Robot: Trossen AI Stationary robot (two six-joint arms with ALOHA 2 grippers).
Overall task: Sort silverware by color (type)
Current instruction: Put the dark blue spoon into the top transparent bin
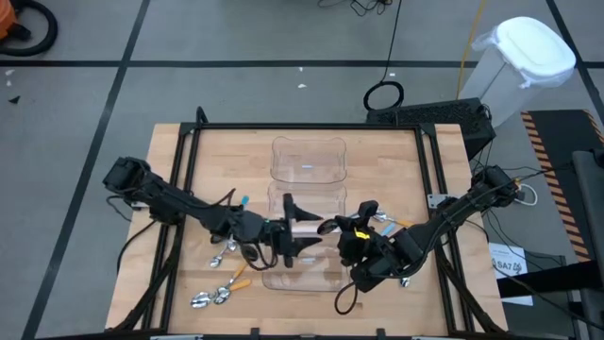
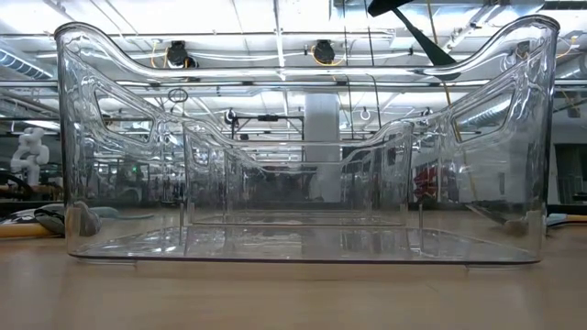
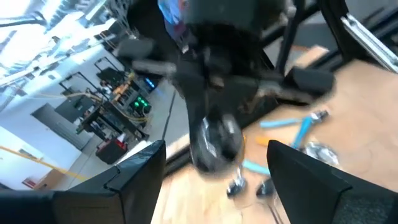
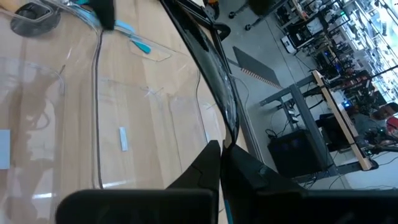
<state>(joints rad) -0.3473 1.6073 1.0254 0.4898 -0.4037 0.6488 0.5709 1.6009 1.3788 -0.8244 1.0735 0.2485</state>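
Above the clear bins (image 1: 309,161), we see the left gripper (image 1: 294,229), fingers spread and empty. The right gripper (image 1: 351,241) hovers close, its grip unclear. Spoons (image 1: 219,288) lie loose beside the bins, apparently awaiting sorting.

left pincer (image 3: 214,171) fingers apart | other arm ahead | blue-handled spoons (image 3: 305,134) on table (image 3: 367,93)

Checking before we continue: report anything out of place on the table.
Nothing looks damaged or spilled. Unsorted spoons lie loose on the table beside the clear bins; both grippers, left and right, crowd together mid-table.
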